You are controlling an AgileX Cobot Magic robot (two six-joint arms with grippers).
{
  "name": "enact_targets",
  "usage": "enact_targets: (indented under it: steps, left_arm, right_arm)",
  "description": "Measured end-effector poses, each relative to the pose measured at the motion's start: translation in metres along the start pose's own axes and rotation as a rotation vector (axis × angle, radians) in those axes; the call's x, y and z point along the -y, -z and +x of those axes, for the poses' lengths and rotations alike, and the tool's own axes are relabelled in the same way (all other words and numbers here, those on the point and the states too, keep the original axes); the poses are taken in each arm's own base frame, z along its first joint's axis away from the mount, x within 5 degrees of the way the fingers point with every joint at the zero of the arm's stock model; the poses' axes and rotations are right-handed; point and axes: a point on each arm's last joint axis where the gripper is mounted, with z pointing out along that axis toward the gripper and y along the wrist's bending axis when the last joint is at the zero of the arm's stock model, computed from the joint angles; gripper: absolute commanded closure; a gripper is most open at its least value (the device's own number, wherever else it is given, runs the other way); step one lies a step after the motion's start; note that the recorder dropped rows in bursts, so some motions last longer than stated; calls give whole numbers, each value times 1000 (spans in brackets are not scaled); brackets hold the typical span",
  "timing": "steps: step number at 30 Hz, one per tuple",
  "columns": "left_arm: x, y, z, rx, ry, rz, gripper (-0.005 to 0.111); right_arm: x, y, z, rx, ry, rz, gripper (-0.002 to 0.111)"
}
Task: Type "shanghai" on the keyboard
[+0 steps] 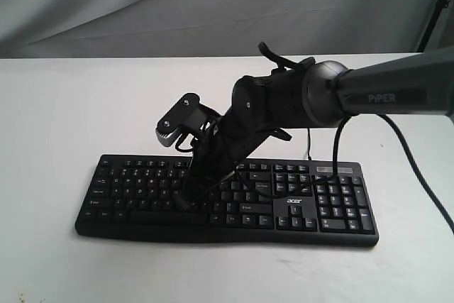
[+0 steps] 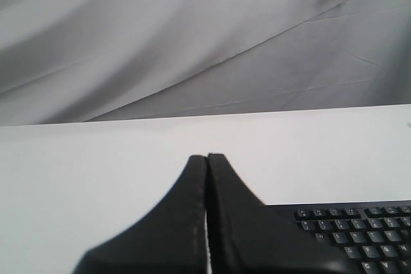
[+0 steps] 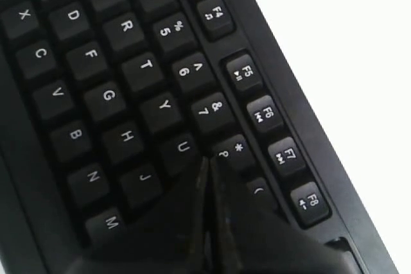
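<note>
The black keyboard (image 1: 135, 186) with white legends lies along the front of the white table (image 1: 64, 118), number pad and logo at its right end. My right gripper (image 1: 186, 204) reaches across from the right and points steeply down at the middle letter keys. In the right wrist view its shut tips (image 3: 207, 160) rest at the spot just past the U key (image 3: 183, 147), below the 8 key (image 3: 230, 150); whether a key is pressed down cannot be told. My left gripper (image 2: 207, 156) is shut and empty, held above bare table to the left of the keyboard (image 2: 359, 226).
The right arm (image 1: 383, 90) and its wrist camera (image 1: 177, 120) hang over the middle of the keyboard and hide several keys. A thin black cable (image 1: 309, 148) leaves the keyboard's back edge. Another cable (image 1: 418, 168) droops from the arm. Grey cloth (image 1: 213, 5) backs the table.
</note>
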Motion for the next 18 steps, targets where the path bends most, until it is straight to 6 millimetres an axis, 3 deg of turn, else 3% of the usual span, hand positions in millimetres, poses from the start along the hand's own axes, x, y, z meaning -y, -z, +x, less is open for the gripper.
enact_targets:
  steps: [14,18]
  left_arm:
    - [0,0,0,0,0,0,107]
    - [0,0,0,0,0,0,107]
  right_arm:
    - [0,-4,2,-7,-5,-4,108]
    - [0,8,-3,11,4,4,108]
